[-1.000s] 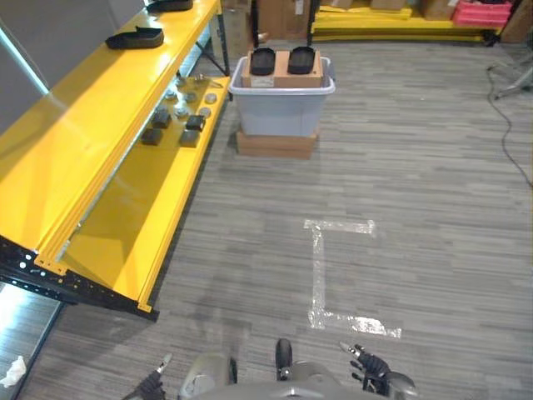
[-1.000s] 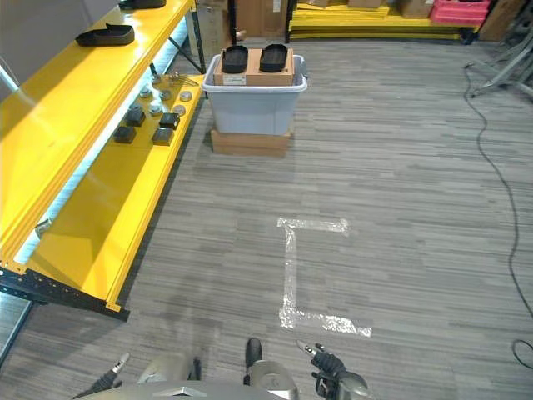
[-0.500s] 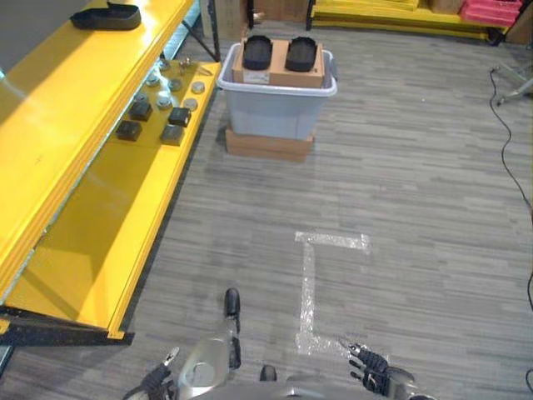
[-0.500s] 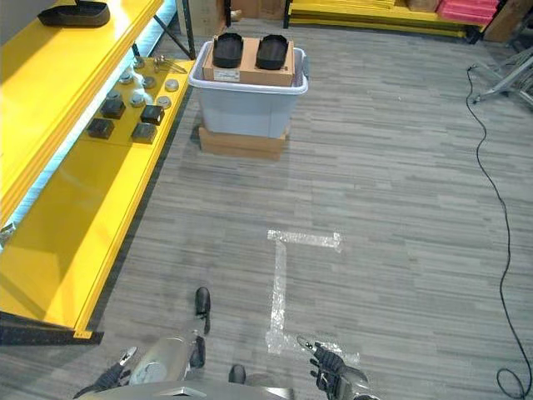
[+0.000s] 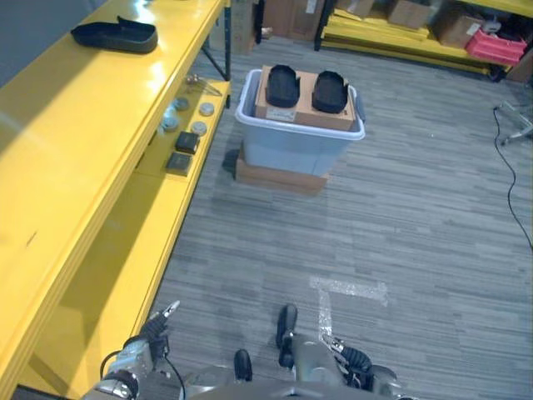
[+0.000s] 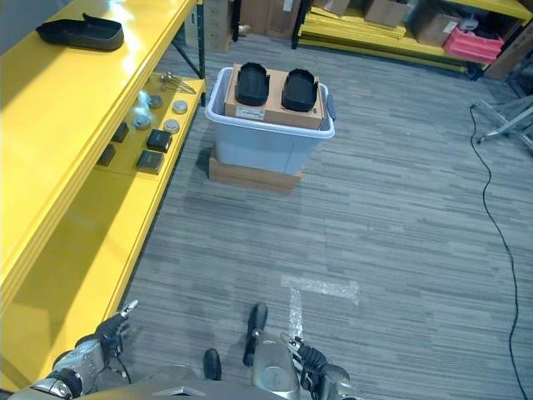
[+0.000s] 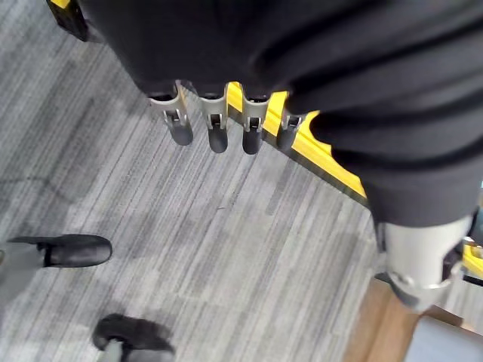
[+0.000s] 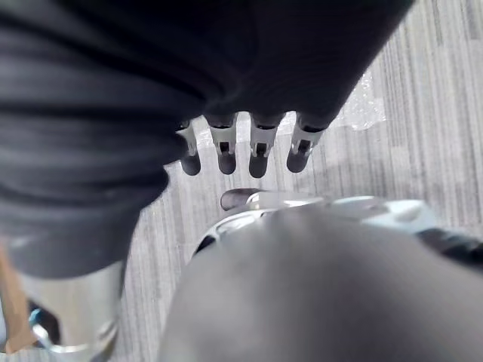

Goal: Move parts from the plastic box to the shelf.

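From our head both eyes look down on the same plastic box (image 5: pixel 298 137) and shelf (image 5: pixel 125 217); wrist views face floor closely.

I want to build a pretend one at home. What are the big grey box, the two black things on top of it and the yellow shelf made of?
The grey box looks like smooth, slightly see-through plastic with a rolled rim. The two black parts look like matte moulded plastic or rubber; hard to tell which. They sit on what looks like brown cardboard. The yellow shelf looks like glossy painted metal, since it reflects light.
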{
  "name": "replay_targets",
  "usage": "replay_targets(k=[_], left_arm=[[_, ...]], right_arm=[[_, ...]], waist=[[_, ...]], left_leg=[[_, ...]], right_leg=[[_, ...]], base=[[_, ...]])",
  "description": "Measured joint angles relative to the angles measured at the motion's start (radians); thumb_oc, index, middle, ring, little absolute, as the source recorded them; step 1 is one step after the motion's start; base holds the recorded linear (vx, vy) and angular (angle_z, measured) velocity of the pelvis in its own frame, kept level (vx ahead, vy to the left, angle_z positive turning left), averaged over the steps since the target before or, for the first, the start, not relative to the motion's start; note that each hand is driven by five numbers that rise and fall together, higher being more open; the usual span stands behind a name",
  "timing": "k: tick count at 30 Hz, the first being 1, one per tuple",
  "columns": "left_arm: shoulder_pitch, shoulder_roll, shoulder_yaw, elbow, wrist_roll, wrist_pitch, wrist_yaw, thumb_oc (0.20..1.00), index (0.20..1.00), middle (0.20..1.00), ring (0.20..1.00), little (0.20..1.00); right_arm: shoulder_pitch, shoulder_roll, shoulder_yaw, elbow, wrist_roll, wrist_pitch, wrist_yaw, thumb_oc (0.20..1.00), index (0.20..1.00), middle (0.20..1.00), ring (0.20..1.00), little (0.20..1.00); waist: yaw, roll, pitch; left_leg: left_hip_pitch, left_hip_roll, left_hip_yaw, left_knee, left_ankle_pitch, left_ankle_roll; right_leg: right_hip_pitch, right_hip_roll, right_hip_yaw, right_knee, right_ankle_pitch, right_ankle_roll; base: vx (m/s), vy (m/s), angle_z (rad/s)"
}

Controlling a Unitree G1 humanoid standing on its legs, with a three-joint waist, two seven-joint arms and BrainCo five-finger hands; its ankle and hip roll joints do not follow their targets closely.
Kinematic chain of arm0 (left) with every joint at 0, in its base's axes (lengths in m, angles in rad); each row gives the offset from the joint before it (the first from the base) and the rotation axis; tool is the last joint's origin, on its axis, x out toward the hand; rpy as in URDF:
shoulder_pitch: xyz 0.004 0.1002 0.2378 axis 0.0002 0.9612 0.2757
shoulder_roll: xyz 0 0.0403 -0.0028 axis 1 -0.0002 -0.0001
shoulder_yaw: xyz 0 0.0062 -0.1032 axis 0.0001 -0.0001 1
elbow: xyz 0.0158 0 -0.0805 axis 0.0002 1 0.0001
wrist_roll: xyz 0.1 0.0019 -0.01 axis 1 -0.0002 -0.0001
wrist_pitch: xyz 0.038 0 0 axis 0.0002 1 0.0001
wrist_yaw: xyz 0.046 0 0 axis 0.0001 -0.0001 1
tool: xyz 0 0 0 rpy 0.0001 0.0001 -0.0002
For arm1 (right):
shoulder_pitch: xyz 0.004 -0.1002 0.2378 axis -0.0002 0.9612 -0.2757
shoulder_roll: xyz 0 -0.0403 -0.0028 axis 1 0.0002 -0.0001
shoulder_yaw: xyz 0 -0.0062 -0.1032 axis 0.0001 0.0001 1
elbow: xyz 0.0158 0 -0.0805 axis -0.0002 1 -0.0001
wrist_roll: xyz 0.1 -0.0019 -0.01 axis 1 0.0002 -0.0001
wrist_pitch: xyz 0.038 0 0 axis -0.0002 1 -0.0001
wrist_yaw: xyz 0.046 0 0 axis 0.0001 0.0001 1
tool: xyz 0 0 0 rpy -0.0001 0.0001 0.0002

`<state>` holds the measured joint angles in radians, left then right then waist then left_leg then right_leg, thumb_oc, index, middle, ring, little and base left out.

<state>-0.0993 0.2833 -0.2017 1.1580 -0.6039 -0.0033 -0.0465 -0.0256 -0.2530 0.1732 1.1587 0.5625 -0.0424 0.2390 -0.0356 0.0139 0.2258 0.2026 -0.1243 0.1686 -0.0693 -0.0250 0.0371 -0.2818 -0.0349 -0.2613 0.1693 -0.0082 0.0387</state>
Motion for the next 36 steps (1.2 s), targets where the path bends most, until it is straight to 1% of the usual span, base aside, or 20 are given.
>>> replay_targets(k=[3, 6, 8, 10, 11, 12, 14, 17, 18, 19, 20, 21, 23, 25, 27, 28, 29, 30, 32, 36], left_arm=[[0.039, -0.030, -0.006, 0.015, 0.012, 0.010, 0.000, 1.000, 1.000, 1.000, 1.000, 1.000], [0.095, -0.065, -0.007, 0.052, 0.018, 0.014, 0.014, 1.000, 1.000, 1.000, 1.000, 1.000], [0.124, -0.103, 0.021, 0.082, 0.014, 0.014, 0.018, 1.000, 1.000, 1.000, 1.000, 1.000], [0.146, -0.099, 0.023, 0.080, 0.016, 0.008, 0.018, 1.000, 1.000, 1.000, 1.000, 1.000], [0.150, -0.097, 0.026, 0.080, 0.016, 0.001, 0.017, 1.000, 1.000, 1.000, 1.000, 1.000], [0.144, -0.096, 0.045, 0.076, 0.016, -0.006, 0.018, 1.000, 1.000, 1.000, 1.000, 1.000], [0.129, -0.080, 0.051, 0.069, 0.018, -0.006, 0.009, 1.000, 1.000, 1.000, 1.000, 1.000], [0.094, -0.049, 0.042, 0.056, 0.020, -0.008, 0.008, 1.000, 1.000, 1.000, 1.000, 1.000], [0.106, -0.041, 0.021, 0.031, 0.019, -0.018, 0.009, 1.000, 1.000, 1.000, 1.000, 1.000], [0.101, -0.045, 0.016, 0.027, 0.019, -0.026, 0.008, 1.000, 1.000, 1.000, 1.000, 1.000], [0.115, -0.064, 0.004, 0.026, 0.017, -0.045, 0.005, 1.000, 1.000, 1.000, 1.000, 1.000], [0.116, -0.078, 0.007, 0.018, 0.017, -0.052, 0.005, 1.000, 1.000, 1.000, 1.000, 1.000], [0.125, -0.095, 0.011, -0.003, 0.018, -0.054, 0.005, 1.000, 1.000, 1.000, 1.000, 1.000], [0.129, -0.082, 0.035, -0.002, 0.022, -0.047, 0.012, 1.000, 1.000, 1.000, 1.000, 1.000], [0.135, -0.066, 0.042, -0.006, 0.034, -0.045, 0.021, 1.000, 1.000, 1.000, 1.000, 1.000], [0.118, -0.057, 0.046, -0.004, 0.038, -0.044, 0.026, 1.000, 1.000, 1.000, 1.000, 1.000], [0.101, -0.036, 0.043, 0.042, 0.030, -0.043, 0.026, 1.000, 1.000, 1.000, 1.000, 1.000], [0.094, -0.029, 0.043, 0.062, 0.022, -0.041, 0.027, 1.000, 1.000, 1.000, 1.000, 1.000], [0.083, -0.019, 0.043, 0.052, 0.018, -0.064, 0.027, 1.000, 1.000, 1.000, 1.000, 1.000], [0.050, 0.009, 0.042, 0.035, 0.003, -0.073, 0.021, 1.000, 1.000, 1.000, 1.000, 1.000]], right_arm=[[0.013, 0.000, -0.022, 0.006, -0.001, 0.008, -0.004, 1.000, 1.000, 1.000, 1.000, 1.000], [0.027, -0.013, -0.035, 0.049, -0.020, 0.045, -0.033, 1.000, 1.000, 1.000, 1.000, 1.000], [0.020, -0.040, -0.036, 0.081, -0.020, 0.047, -0.040, 1.000, 1.000, 1.000, 1.000, 1.000], [0.032, -0.045, -0.034, 0.077, -0.020, 0.047, -0.043, 1.000, 1.000, 1.000, 1.000, 1.000], [0.023, -0.044, -0.034, 0.075, -0.022, 0.047, -0.043, 1.000, 1.000, 1.000, 1.000, 1.000], [-0.015, -0.042, -0.036, 0.075, -0.050, 0.040, -0.044, 1.000, 1.000, 1.000, 1.000, 1.000], [-0.054, -0.037, -0.035, 0.070, -0.058, 0.031, -0.048, 1.000, 1.000, 1.000, 1.000, 1.000], [-0.071, -0.036, -0.030, 0.071, -0.058, 0.024, -0.064, 1.000, 1.000, 1.000, 1.000, 1.000], [-0.080, -0.040, -0.016, 0.070, -0.058, 0.024, -0.075, 1.000, 1.000, 1.000, 1.000, 1.000], [-0.081, -0.049, -0.013, 0.071, -0.058, 0.025, -0.075, 1.000, 1.000, 1.000, 1.000, 1.000], [-0.095, -0.076, 0.020, 0.074, -0.067, 0.027, -0.073, 1.000, 1.000, 1.000, 1.000, 1.000], [-0.108, -0.093, 0.020, 0.075, -0.088, 0.028, -0.071, 1.000, 1.000, 1.000, 1.000, 1.000], [-0.125, -0.113, 0.022, 0.076, -0.102, 0.026, -0.072, 1.000, 1.000, 1.000, 1.000, 1.000], [-0.101, -0.100, 0.061, 0.078, -0.119, 0.028, -0.072, 1.000, 1.000, 1.000, 1.000, 1.000], [-0.095, -0.086, 0.061, 0.075, -0.115, 0.025, -0.072, 1.000, 1.000, 1.000, 1.000, 1.000], [-0.098, -0.075, 0.057, 0.081, -0.117, 0.025, -0.072, 1.000, 1.000, 1.000, 1.000, 1.000], [-0.113, -0.048, 0.058, 0.066, -0.117, 0.021, -0.069, 1.000, 1.000, 1.000, 1.000, 1.000], [-0.101, -0.039, 0.060, 0.060, -0.117, 0.019, -0.067, 1.000, 1.000, 1.000, 1.000, 1.000], [-0.070, -0.022, 0.059, 0.044, -0.117, 0.027, -0.067, 1.000, 1.000, 1.000, 1.000, 1.000], [-0.053, -0.002, 0.049, 0.047, -0.120, 0.030, -0.071, 1.000, 1.000, 1.000, 1.000, 1.000]], waist=[[-0.030, 0.009, -0.008], [-0.020, -0.025, -0.053], [-0.008, 0.001, -0.063], [0.011, 0.011, -0.074], [0.016, 0.013, -0.078], [0.028, 0.012, -0.075], [0.043, -0.028, -0.059], [0.048, -0.072, -0.026], [0.056, -0.077, -0.010], [0.064, -0.073, -0.007], [0.089, -0.036, 0.008], [0.108, -0.011, 0.021], [0.146, 0.032, 0.041], [0.144, 0.018, 0.035], [0.147, -0.002, 0.017], [0.142, -0.017, 0.025], [0.149, -0.020, 0.036], [0.135, -0.020, 0.037], [0.146, -0.022, 0.036], [0.117, -0.024, 0.039]], left_leg=[[0.042, -0.014, -0.009, 0.037, -0.039, -0.056], [0.058, -0.099, -0.002, 0.142, -0.043, -0.062], [-0.003, -0.098, 0.019, 0.342, -0.057, -0.076], [-0.076, -0.022, 0.024, 0.529, -0.161, -0.053], [-0.110, 0.019, 0.013, 0.591, -0.165, -0.058], [-0.281, 0.129, -0.035, 0.907, -0.129, -0.080], [-0.434, 0.187, -0.069, 1.062, -0.085, -0.076], [-0.532, 0.185, -0.090, 0.950, -0.068, -0.057], [-0.507, 0.134, -0.095, 0.640, -0.071, -0.072], [-0.475, 0.113, -0.100, 0.481, -0.056, -0.073], [-0.440, 0.053, -0.183, 0.208, 0.011, -0.126], [-0.430, 0.039, -0.231, 0.132, 0.047, -0.133], [-0.427, 0.030, -0.270, 0.108, 0.080, -0.126], [-0.414, 0.026, -0.225, 0.189, 0.092, -0.081], [-0.304, 0.051, -0.217, 0.109, 0.111, -0.023], [-0.267, 0.060, -0.202, 0.068, 0.140, 0.012], [-0.211, 0.085, -0.170, 0.040, 0.148, 0.051], [-0.188, 0.075, -0.168, 0.043, 0.135, 0.051], [-0.143, 0.057, -0.142, 0.053, 0.095, 0.051], [-0.120, 0.025, -0.162, 0.049, 0.062, 0.044]], right_leg=[[-0.002, 0.054, -0.006, 0.061, 0.014, -0.055], [0.083, 0.066, -0.020, -0.002, 0.002, -0.228], [0.155, 0.062, 0.032, -0.071, 0.061, -0.230], [0.221, 0.071, 0.055, -0.126, 0.061, -0.227], [0.236, 0.082, 0.059, -0.130, 0.051, -0.229], [0.241, 0.105, 0.078, -0.116, 0.030, -0.246], [0.248, 0.100, 0.111, -0.108, 0.016, -0.250], [0.284, 0.071, 0.118, -0.129, 0.006, -0.225], [0.323, 0.069, 0.156, -0.151, 0.001, -0.168], [0.332, 0.068, 0.169, -0.160, -0.004, -0.175], [0.373, 0.096, 0.231, -0.200, 0.012, -0.167], [0.384, 0.113, 0.267, -0.210, 0.016, -0.175], [0.405, 0.139, 0.308, -0.228, 0.027, -0.179], [0.463, 0.144, 0.331, -0.240, -0.022, -0.171], [0.450, 0.150, 0.335, -0.128, -0.106, -0.127], [0.392, 0.153, 0.293, 0.016, -0.151, -0.059], [0.177, 0.109, 0.130, 0.491, -0.168, 0.019], [0.139, 0.058, 0.080, 0.558, -0.200, 0.019], [0.116, -0.075, 0.034, 0.432, -0.233, 0.034], [0.109, -0.157, 0.125, 0.015, -0.111, 0.069]], base=[[0.35, -0.253, 0.36], [0.32, -0.335, 0.13], [0.20, -0.234, 0.01], [0.29, -0.341, -0.11], [0.33, -0.395, -0.28], [0.32, -0.337, -0.46], [0.25, -0.157, -0.48], [0.33, 0.039, -0.26], [0.39, 0.085, -0.48], [0.42, 0.036, -0.81], [0.20, -0.014, -1.05], [0.18, -0.014, -1.23], [0.14, 0.016, -1.09], [0.24, 0.018, -0.47], [0.16, 0.012, -0.19], [0.23, -0.039, -0.50], [0.22, -0.116, -0.49], [0.20, -0.168, -0.38], [0.18, -0.207, -0.05], [0.24, -0.209, 0.11]])
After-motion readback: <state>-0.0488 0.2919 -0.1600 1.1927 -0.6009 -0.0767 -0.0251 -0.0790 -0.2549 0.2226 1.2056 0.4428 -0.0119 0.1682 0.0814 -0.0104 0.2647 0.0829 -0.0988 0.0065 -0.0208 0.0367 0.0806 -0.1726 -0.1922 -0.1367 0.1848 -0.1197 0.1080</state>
